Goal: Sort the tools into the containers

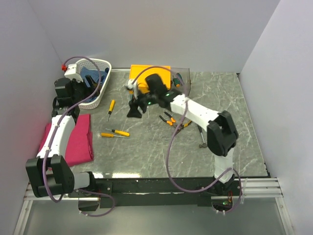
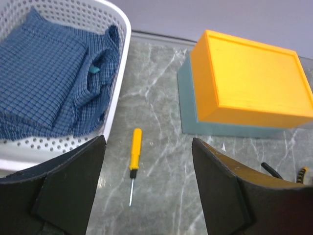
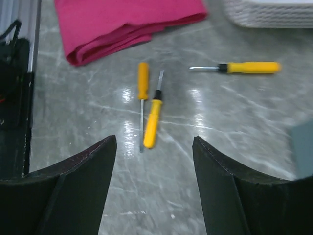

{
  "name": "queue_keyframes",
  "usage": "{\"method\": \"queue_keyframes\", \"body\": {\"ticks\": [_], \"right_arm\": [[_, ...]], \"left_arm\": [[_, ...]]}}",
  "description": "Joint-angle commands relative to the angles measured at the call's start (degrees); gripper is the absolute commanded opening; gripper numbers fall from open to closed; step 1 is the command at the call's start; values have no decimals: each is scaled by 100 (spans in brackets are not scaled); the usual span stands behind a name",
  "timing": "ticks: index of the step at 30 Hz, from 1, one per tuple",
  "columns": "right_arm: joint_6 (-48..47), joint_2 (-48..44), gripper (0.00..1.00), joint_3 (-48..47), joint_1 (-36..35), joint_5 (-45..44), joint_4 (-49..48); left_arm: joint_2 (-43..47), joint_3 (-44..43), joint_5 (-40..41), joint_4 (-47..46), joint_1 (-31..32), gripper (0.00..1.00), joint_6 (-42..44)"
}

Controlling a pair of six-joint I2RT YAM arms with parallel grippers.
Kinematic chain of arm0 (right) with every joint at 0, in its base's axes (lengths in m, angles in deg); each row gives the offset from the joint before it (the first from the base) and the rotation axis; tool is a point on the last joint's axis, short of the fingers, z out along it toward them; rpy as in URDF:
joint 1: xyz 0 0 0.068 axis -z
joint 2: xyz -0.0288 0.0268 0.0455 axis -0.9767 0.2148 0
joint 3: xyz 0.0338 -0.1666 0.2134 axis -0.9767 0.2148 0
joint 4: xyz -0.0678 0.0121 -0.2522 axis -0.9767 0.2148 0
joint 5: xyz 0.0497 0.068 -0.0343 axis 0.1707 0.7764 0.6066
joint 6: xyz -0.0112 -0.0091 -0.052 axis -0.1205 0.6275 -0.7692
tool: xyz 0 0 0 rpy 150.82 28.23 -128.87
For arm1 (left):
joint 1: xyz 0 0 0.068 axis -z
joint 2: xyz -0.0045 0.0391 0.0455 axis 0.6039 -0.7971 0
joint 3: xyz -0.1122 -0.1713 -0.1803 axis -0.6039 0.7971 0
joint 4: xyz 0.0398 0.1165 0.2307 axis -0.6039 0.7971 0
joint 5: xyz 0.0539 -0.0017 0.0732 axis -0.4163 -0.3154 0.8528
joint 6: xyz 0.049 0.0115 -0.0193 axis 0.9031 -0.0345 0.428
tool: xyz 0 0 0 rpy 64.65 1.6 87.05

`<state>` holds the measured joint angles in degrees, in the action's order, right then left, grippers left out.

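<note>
Yellow-handled screwdrivers (image 1: 116, 132) and pliers (image 1: 168, 120) are seen loose on the table (image 1: 146, 156), on the near side of the basket (image 1: 101, 93) and box (image 2: 249, 78). Left gripper (image 2: 146, 188) and right gripper (image 3: 154, 188) are spread wide, empty. Sorting is judged mostly undone.

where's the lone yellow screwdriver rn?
Top view, left of centre: lone yellow screwdriver lies right of the white basket, beyond the two other screwdrivers.

1 yellow screwdriver (image 2: 135, 152) lies flat beside the white basket (image 2: 116, 98); 2 more screwdrivers (image 3: 152, 116) lie side by side; pliers (image 1: 169, 119) lie near the orange-topped box (image 2: 249, 78).
</note>
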<state>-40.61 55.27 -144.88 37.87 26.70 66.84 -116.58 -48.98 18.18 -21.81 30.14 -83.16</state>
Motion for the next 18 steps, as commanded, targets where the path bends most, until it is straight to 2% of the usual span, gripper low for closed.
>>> {"method": "queue_keyframes", "body": {"ticks": [1,5,9,18], "right_arm": [[-574,681,70,-200,-272,79,9],[-558,1025,67,-192,-711,-475,-393],[-425,1227,65,-7,-905,-1029,-896],[-601,1869,66,-614,-1230,-1275,-448]], "left_arm": [[399,132,148,338,24,77,-138],[636,291,183,348,24,77,2],[812,598,131,128,-151,77,-304],[1102,783,131,242,-240,77,-217]]}}
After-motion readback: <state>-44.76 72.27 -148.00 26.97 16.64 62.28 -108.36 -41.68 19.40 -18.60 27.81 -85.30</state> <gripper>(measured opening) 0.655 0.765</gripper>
